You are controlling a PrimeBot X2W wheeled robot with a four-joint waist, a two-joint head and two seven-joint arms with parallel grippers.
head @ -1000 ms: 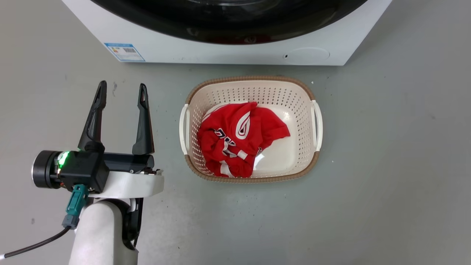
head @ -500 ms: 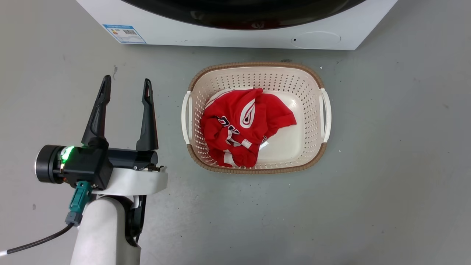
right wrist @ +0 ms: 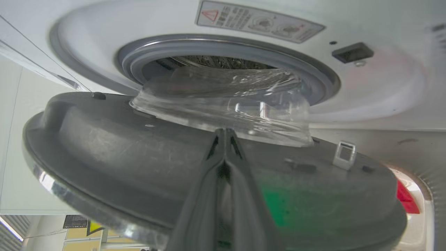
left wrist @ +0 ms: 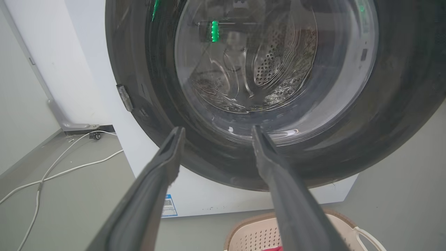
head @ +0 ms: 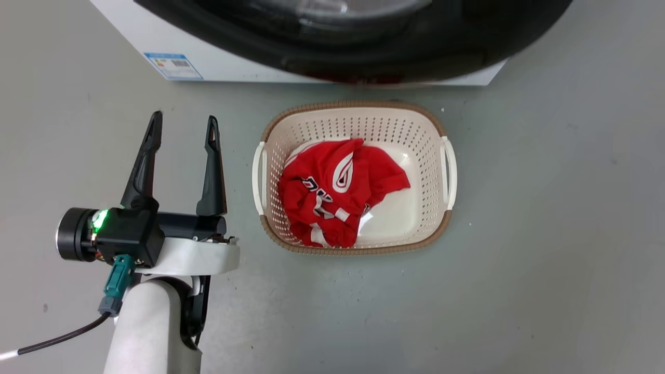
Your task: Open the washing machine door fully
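The washing machine (head: 218, 62) stands along the top of the head view, white, with a blue label. The washing machine door (head: 363, 47), a glossy black disc, hangs out over its lower front. My left gripper (head: 183, 120) is open at the lower left, empty, well short of the machine. In the left wrist view it (left wrist: 217, 129) points at the door (left wrist: 383, 122) and its glass bowl (left wrist: 264, 62). In the right wrist view my right gripper (right wrist: 225, 131) is shut, its tips against the door's grey inner face (right wrist: 122, 139) below the bowl (right wrist: 223, 101). The grey gasket (right wrist: 223, 45) shows behind.
A cream laundry basket (head: 353, 106) holding a red shirt (head: 337, 192) sits on the grey floor just in front of the machine, right of my left gripper. White cables (left wrist: 69, 170) lie on the floor left of the machine by the wall.
The head camera has shifted. The black door now reaches further out and lower over the machine's front, covering the round flap that showed before. My left gripper stays open.
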